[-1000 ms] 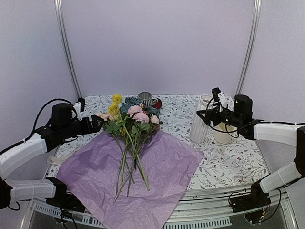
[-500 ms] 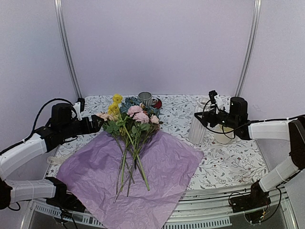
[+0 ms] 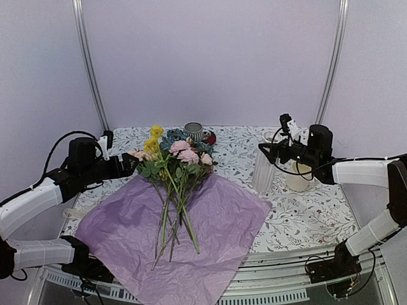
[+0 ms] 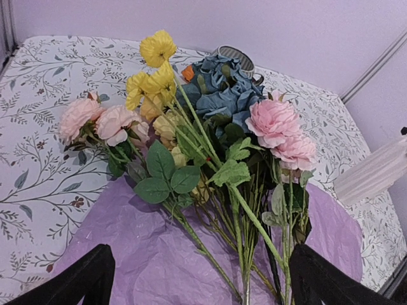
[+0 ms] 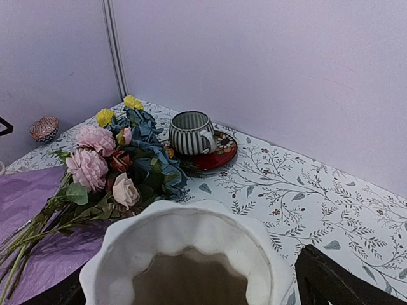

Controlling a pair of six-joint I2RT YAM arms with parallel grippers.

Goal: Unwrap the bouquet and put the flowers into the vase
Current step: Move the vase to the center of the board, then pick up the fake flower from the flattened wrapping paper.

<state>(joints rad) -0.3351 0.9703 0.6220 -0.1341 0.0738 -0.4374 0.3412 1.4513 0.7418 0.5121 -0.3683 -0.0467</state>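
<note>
Leaf-print tabletop (image 4: 38, 159): nearer left pincer (image 4: 200, 251) gapes wide; mixed green-stemmed flowers (image 4: 210, 127) lie just ahead, stems pointing back at it.

Pink, yellow and dusty-blue flowers (image 3: 172, 159) on green stems, lilac paper (image 3: 216, 216) under them; white ribbed vase (image 3: 264, 171); grey striped cup (image 5: 189, 132), red saucer (image 5: 219, 155); leaf-print cloth (image 3: 305, 216).

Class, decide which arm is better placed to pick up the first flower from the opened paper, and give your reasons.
Left. The left end effector, open, sits right beside the flowers, pointed at the blooms. The right end effector, open too, straddles the vase rim, well apart from them.
</note>
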